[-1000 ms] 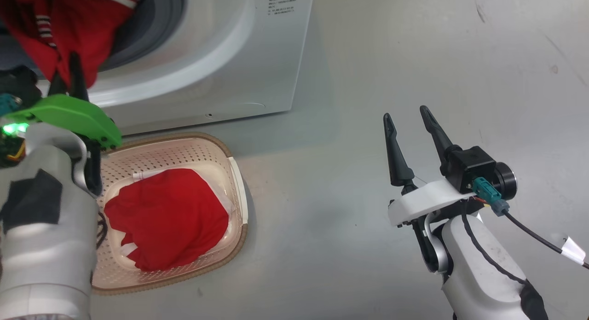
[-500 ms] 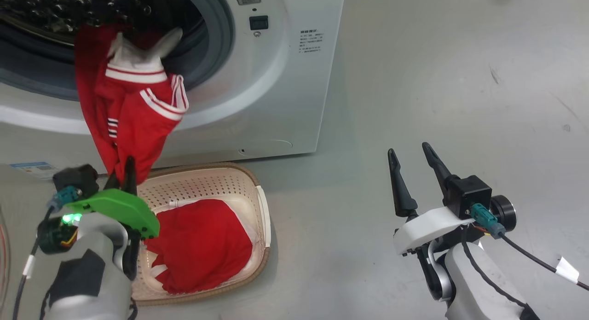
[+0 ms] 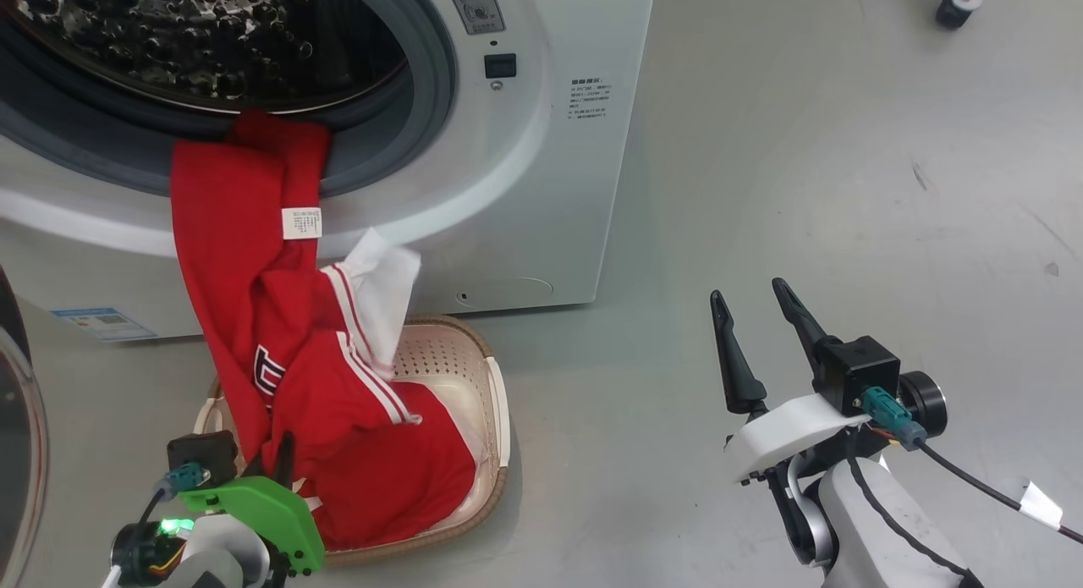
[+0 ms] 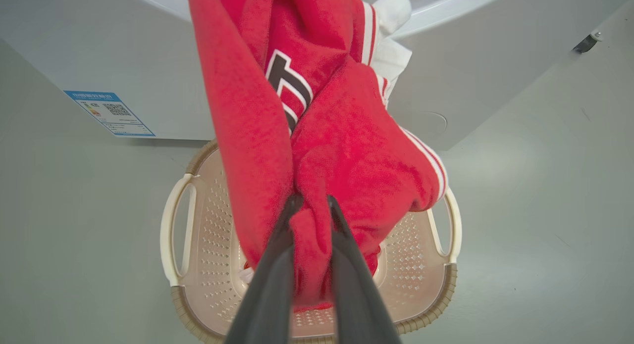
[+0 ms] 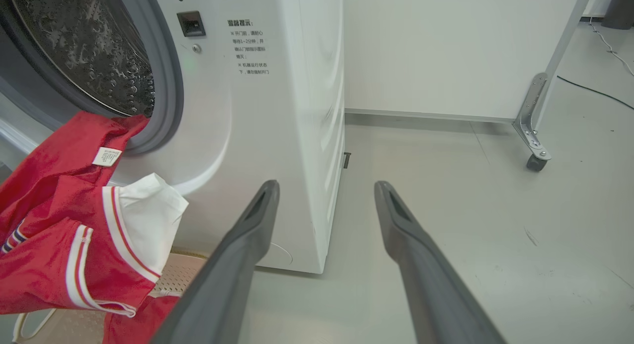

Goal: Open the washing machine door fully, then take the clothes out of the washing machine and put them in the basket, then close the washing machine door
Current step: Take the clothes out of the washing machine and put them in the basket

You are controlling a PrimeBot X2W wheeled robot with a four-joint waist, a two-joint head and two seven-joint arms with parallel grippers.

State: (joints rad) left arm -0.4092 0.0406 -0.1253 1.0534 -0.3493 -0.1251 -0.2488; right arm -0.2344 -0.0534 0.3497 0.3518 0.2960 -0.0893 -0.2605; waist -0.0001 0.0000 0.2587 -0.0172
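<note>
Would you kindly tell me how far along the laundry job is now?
Done: the washing machine door stands open, and one red garment lies in the basket. In hand: the left gripper is shut on a red striped jersey hanging from the drum mouth. Left: drop it in, then close the door.

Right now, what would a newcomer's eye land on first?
A long red garment drapes from the open mouth of the washing machine down into the basket, its lower end pinched in the left claw. The right claw hangs open above the floor, off to the right.
</note>
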